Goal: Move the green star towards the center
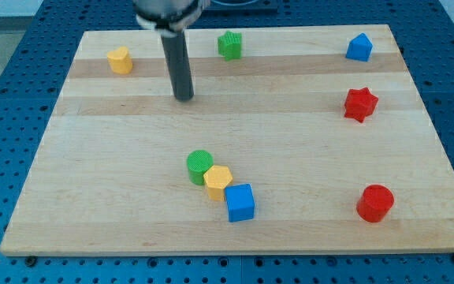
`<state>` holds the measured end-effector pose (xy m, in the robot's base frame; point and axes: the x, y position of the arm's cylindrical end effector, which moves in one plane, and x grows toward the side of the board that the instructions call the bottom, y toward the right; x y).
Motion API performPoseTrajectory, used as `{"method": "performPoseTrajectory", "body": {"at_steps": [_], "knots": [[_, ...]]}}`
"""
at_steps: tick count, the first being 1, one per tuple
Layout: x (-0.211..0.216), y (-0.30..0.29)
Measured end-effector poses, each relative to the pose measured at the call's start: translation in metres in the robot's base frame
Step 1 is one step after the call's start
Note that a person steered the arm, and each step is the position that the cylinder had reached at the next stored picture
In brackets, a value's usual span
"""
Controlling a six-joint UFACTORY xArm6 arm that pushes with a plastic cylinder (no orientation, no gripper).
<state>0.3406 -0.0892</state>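
The green star [229, 45] sits near the view's top edge of the wooden board [117, 181], a little right of the middle. My tip [184, 98] rests on the board below and to the left of the green star, well apart from it. The dark rod rises from the tip to the view's top.
A yellow block [119, 60] lies at the top left. A blue block [359, 48] is at the top right, a red star [360, 104] below it. A green cylinder [199, 166], a yellow hexagon [217, 182] and a blue cube [240, 202] touch in a diagonal row at bottom centre. A red cylinder [375, 203] is at bottom right.
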Motion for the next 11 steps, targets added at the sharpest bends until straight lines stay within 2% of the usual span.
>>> {"method": "performPoseTrajectory", "body": {"at_steps": [2,3,4,5,7,8,9,10,11], "knots": [[-0.126,0.001],[-0.149,0.002],[-0.149,0.055],[-0.149,0.082],[-0.148,0.094],[-0.145,0.090],[-0.109,0.067],[-0.053,0.046],[0.023,0.044]]}}
